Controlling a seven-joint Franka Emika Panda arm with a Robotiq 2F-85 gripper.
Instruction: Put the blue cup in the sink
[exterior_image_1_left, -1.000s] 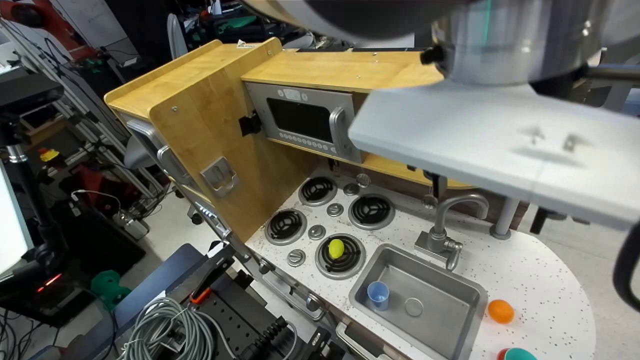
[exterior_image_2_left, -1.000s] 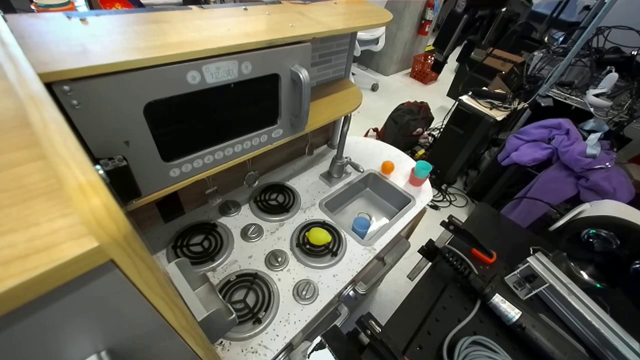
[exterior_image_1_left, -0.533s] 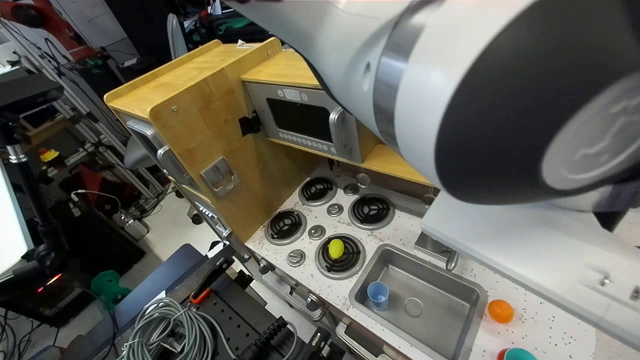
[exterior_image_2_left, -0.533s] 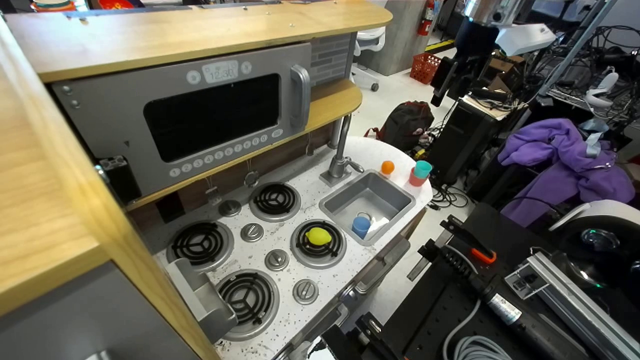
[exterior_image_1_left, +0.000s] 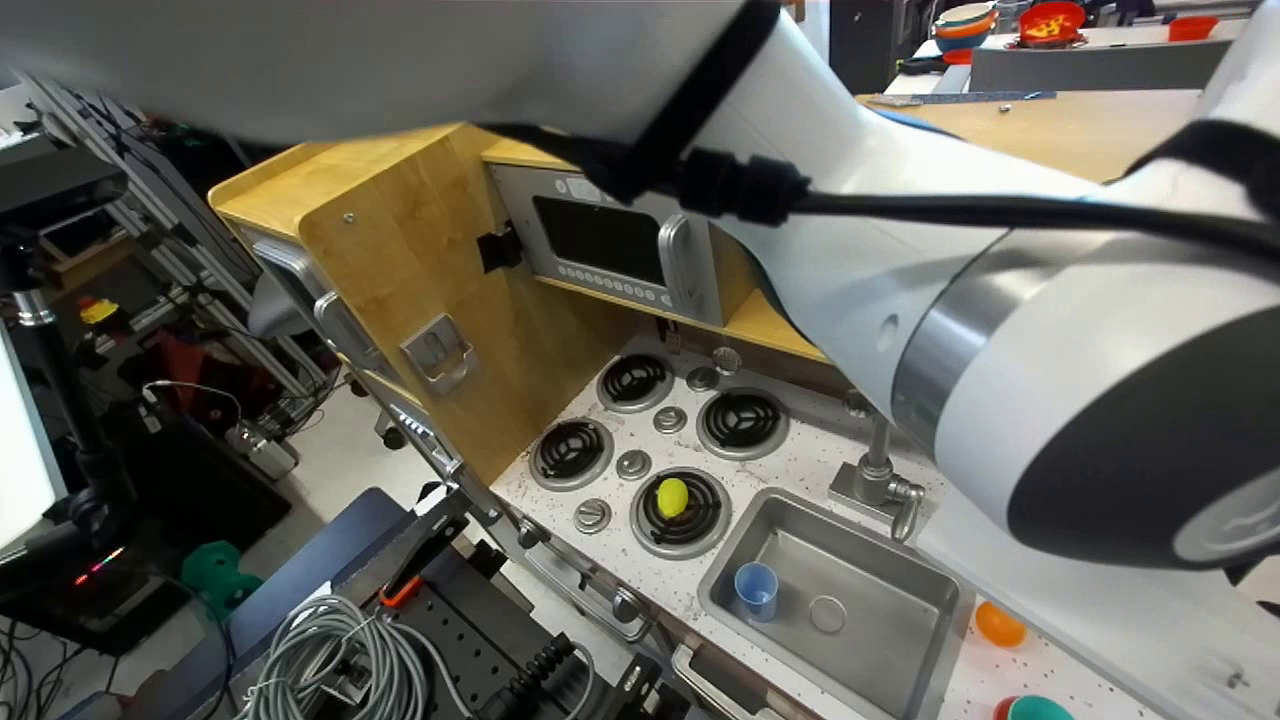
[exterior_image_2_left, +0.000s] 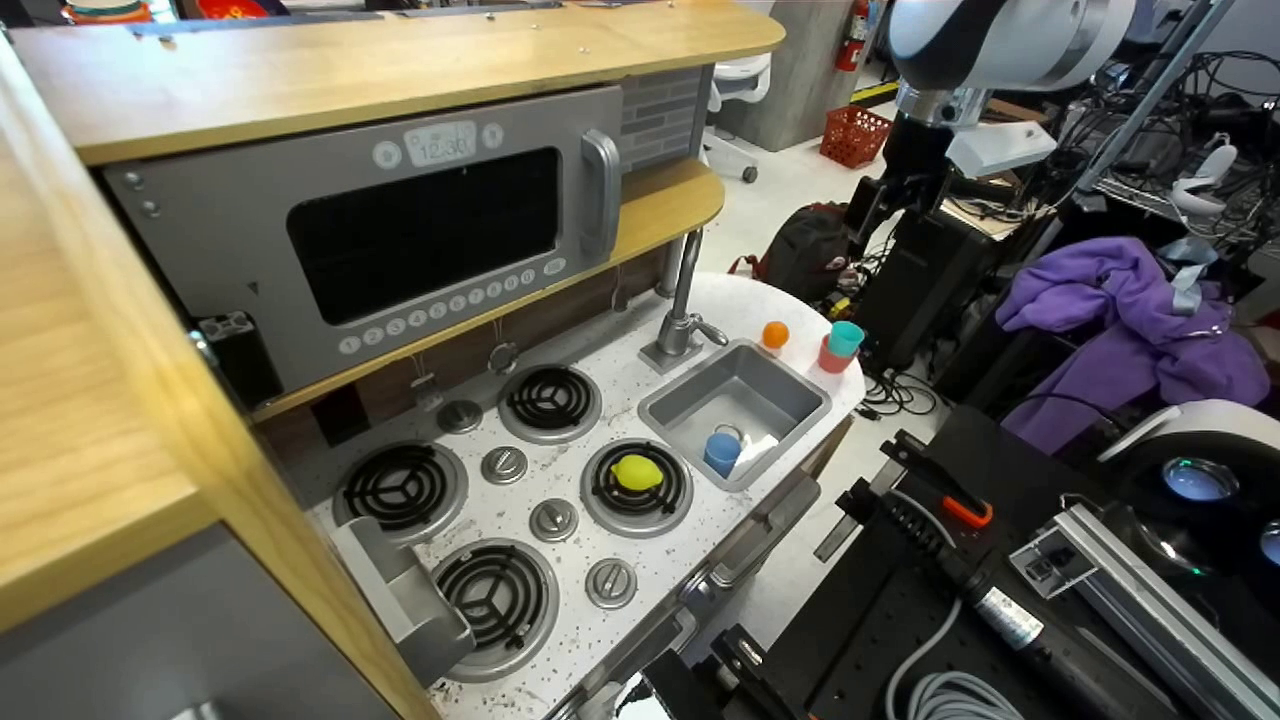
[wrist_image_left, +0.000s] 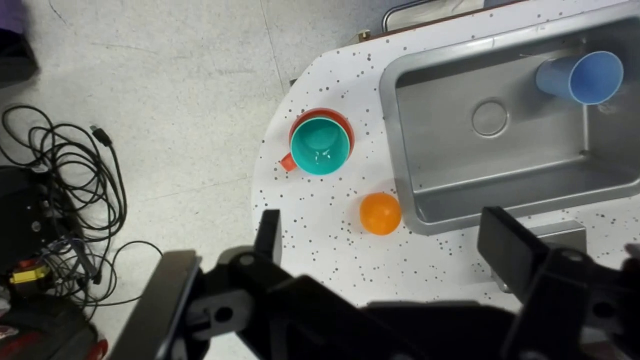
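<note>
A turquoise-blue cup (wrist_image_left: 320, 147) stands nested in a red cup (wrist_image_left: 288, 162) on the counter's rounded end; the pair also shows in an exterior view (exterior_image_2_left: 845, 338). A plain blue cup (wrist_image_left: 557, 77) stands upright inside the metal sink (wrist_image_left: 445, 125), near the basin end farther from the nested cups. It shows in both exterior views (exterior_image_1_left: 756, 588) (exterior_image_2_left: 722, 453). My gripper (wrist_image_left: 381, 220) is open and empty above the counter. Its fingers frame an orange ball in the wrist view. In an exterior view the gripper (exterior_image_2_left: 862, 215) is above and beyond the nested cups.
The orange ball (wrist_image_left: 380, 214) sits against the sink's edge. The grey tap (exterior_image_1_left: 876, 480) rises behind the basin. A yellow lemon (exterior_image_2_left: 637, 473) lies on a burner. The microwave shelf (exterior_image_2_left: 660, 215) overhangs the counter's back. My arm covers part of the counter in an exterior view.
The arm has swung over the scene, and my gripper has come down toward the counter's rounded end. The cups, ball and lemon have not moved.
</note>
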